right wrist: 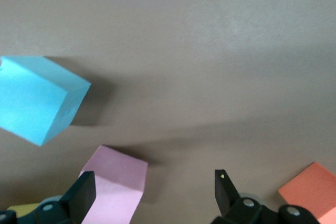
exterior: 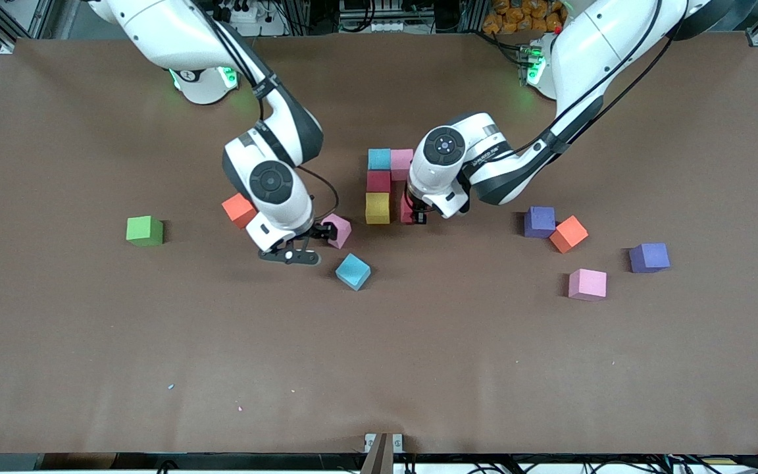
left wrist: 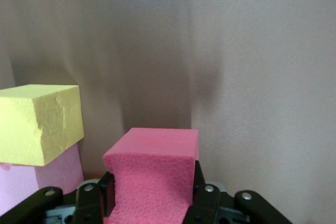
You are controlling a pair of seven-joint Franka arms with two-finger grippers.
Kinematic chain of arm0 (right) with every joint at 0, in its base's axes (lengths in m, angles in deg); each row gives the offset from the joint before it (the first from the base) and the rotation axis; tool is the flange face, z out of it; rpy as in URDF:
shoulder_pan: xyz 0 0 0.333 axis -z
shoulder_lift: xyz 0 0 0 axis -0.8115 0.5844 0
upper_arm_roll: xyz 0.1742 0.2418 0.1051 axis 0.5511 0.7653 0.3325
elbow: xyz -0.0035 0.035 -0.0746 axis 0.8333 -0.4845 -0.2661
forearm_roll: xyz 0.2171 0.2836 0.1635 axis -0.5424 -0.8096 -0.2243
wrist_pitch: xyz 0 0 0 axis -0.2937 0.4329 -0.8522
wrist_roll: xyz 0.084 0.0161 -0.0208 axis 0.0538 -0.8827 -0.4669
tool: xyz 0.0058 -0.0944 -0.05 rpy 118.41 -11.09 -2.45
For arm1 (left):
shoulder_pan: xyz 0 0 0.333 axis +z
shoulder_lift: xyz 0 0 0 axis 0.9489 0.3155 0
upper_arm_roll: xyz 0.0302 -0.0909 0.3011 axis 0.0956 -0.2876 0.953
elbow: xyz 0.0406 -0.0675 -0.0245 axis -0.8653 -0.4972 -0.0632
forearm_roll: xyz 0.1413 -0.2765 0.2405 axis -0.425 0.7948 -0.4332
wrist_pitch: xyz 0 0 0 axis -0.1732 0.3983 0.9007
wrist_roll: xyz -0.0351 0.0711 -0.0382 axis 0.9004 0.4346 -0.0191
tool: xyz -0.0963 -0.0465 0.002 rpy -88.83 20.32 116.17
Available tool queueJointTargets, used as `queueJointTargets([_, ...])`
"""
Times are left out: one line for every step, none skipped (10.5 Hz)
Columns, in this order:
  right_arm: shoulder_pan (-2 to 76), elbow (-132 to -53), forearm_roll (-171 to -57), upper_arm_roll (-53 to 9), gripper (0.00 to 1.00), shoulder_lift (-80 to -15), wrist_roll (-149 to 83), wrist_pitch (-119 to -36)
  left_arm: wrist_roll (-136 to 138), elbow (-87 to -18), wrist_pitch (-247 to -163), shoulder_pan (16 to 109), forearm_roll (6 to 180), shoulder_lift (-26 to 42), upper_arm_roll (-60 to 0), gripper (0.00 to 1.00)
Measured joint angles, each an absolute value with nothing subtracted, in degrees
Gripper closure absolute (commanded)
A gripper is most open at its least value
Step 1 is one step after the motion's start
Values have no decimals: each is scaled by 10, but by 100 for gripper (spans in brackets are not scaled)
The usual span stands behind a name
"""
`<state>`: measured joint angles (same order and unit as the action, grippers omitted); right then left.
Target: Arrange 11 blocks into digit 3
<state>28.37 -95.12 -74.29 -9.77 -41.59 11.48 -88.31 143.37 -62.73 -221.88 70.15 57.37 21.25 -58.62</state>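
A partial figure of blocks stands mid-table: cyan and pink side by side, then red and yellow in a column. My left gripper is shut on a deep pink-red block right beside the yellow block; the left wrist view shows this block between the fingers, with the yellow one next to it. My right gripper is open and empty, with one finger beside a loose pink block. A cyan block lies close by.
An orange block lies by the right arm's wrist. A lone green cube sits toward the right arm's end. Toward the left arm's end lie a purple, an orange, a second purple and a pink block.
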Motion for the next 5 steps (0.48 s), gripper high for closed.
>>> queueJointTargets([284,-951,-742,-104,0,-417,108,-886,1440,-626,-2219,686,574,213,-575,100])
queueJointTargets([285,-953,-741,-112,0,-417,97,-897,1449,-623,-2219,663,574,213,-558,100])
queueJointTargets([285,-962,-741,-118,0,-417,89,-922,1457,-619,-2219,640,574,214,-540,100])
queueJointTargets([285,-976,-741,-122,0,-417,87,-949,1462,-614,-2219,623,574,214,-527,100])
queueJointTargets([285,-989,-741,-122,0,-417,87,-965,1465,-612,-2219,614,574,214,-521,100])
